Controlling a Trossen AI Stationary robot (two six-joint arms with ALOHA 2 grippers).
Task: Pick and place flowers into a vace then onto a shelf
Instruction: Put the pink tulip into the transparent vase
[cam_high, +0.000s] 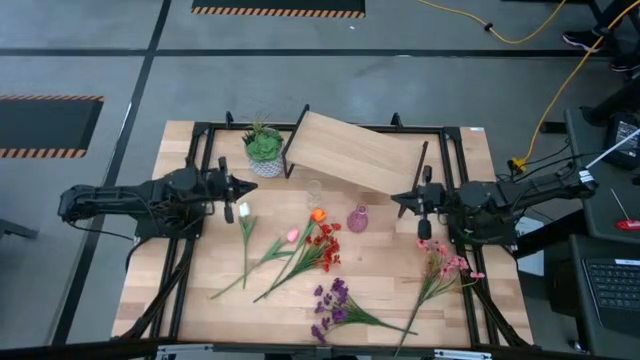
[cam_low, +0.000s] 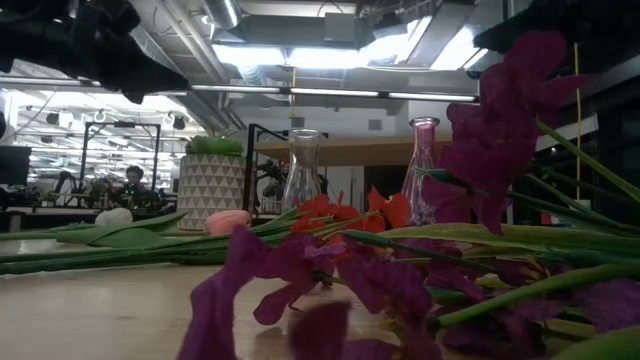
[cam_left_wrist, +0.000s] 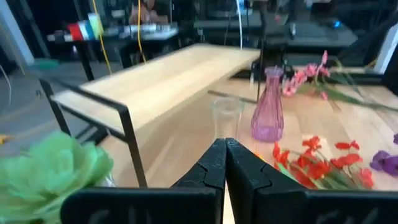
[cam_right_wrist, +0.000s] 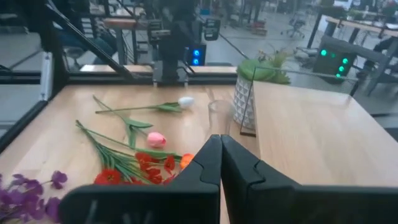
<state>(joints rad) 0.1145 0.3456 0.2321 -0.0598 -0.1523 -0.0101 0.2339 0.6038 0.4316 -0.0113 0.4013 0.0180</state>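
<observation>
Flowers (cam_high: 318, 255) are lying loose on table (cam_high: 180, 290), near clear vase (cam_high: 314, 190) & pink vase (cam_high: 357, 219). Left claw (cam_high: 236, 188) & right claw (cam_high: 408, 203) are being held closed, empty. Stems prob. light, floppy; best pinched mid-stem.

In the high view, the shelf (cam_high: 352, 152) is placed at upper centre of the bench (cam_high: 200, 270). The flowers (cam_high: 318, 250) are spread below it; two vases (cam_high: 357, 219) stand between.

I see a potted plant (cam_high: 264, 150) at the table's (cam_high: 200, 290) far left, beside the board's leg. Yellow cable (cam_high: 520, 40) snakes over the floor behind. A keyboard (cam_high: 612, 285) sits off the table's right.
</observation>
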